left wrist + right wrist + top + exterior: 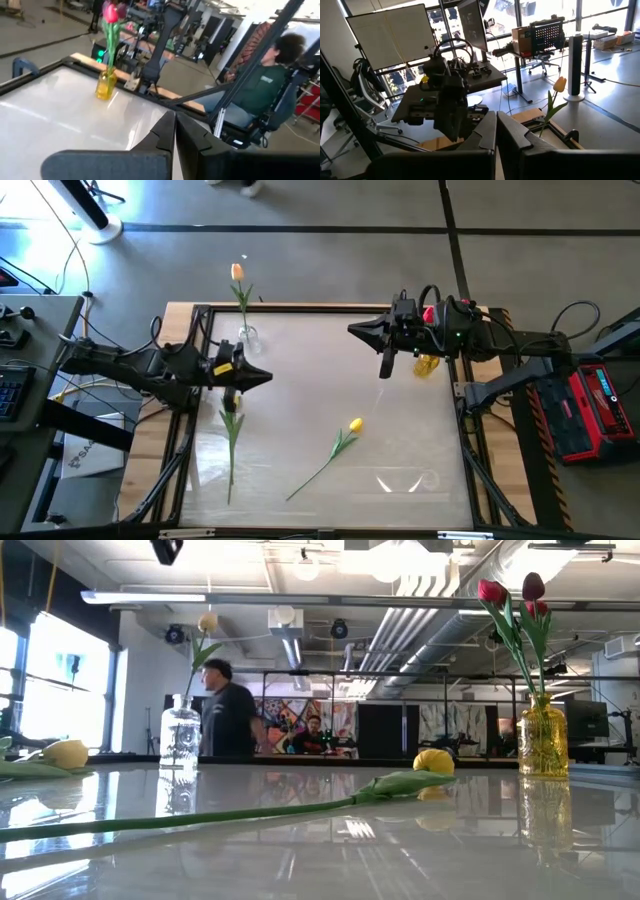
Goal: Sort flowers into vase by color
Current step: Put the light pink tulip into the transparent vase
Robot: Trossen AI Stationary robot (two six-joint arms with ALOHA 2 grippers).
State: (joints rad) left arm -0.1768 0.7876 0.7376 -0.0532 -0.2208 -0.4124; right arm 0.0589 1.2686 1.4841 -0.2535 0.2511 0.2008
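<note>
One yellow tulip (355, 425) lies flat on the white table, its stem running toward the near edge. A second flower (232, 430) lies below my left arm; its yellow head (65, 753) rests on the table. A clear vase (247, 335) at the far left holds an orange tulip (237, 272). A yellow vase (543, 740) at the far right holds red and maroon tulips (492, 590). My left gripper (268, 377) hovers shut and empty above the table's left side. My right gripper (352, 330) is shut and empty, raised beside the yellow vase.
A wooden frame (300, 307) borders the table. A person (228, 710) stands beyond the far edge, and another sits by the right arm's side (265, 85). A red box (585, 410) stands off the table's right. Bare table surface lies between the two lying flowers.
</note>
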